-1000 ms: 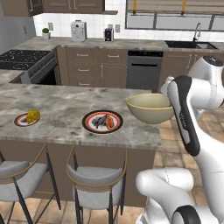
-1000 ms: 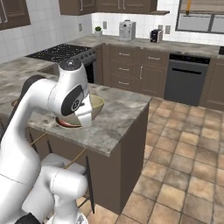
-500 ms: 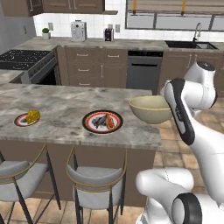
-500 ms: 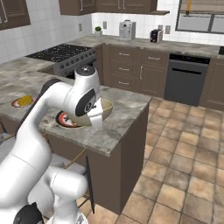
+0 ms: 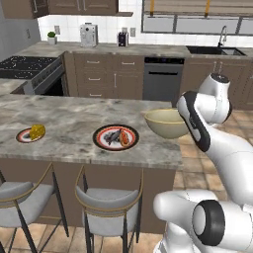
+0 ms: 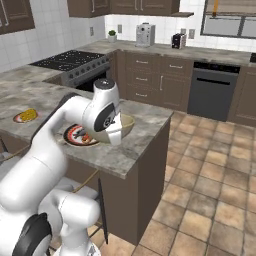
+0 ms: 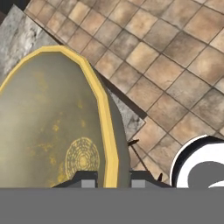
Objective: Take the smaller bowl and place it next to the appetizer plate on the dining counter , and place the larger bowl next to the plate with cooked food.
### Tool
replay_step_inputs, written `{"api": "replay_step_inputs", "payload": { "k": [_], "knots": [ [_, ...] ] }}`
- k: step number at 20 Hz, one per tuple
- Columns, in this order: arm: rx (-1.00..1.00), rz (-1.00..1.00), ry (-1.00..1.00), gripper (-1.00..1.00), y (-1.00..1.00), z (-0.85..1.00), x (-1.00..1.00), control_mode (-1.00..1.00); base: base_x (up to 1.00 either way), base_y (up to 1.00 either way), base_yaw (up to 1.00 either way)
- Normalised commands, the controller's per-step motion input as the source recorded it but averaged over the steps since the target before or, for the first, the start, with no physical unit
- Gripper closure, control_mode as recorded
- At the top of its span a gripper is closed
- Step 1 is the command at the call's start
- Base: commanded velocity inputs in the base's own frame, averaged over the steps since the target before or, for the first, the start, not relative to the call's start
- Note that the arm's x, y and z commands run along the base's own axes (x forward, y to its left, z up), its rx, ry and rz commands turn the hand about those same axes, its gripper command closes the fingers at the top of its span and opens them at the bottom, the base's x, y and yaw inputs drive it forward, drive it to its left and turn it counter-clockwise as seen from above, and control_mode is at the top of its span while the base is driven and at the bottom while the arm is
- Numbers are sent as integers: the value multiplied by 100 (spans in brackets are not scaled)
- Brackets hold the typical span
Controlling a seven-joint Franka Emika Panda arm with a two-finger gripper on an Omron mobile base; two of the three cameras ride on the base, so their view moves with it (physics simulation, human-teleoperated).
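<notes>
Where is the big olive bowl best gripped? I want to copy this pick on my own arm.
On its thin rim, from above, one finger inside the wall and one outside. The bowl is deep, wide and upright, too broad to span. The gripper is shut on the yellow rim at the counter's floor-side end.

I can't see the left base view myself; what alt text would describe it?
A white robot arm's gripper holds a deep olive-beige bowl by its rim above the right end of a marbled dining counter. Left of it sits a plate of cooked food, then a small plate with a yellow wedge.
</notes>
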Motion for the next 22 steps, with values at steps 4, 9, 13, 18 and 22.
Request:
{"api": "replay_step_inputs", "payload": {
  "k": [4,9,13,18,22],
  "knots": [
    [0,-4,1,100,-6,-25,37,-100,0,0,0],
    [0,-2,0,100,-4,-22,35,-100,0,0,0],
    [0,-1,0,100,0,-31,35,-100,0,0,0],
    [0,-1,0,100,0,-36,33,-100,0,0,0],
    [0,-1,-1,100,2,-35,42,-100,0,0,0]
  ]
}}
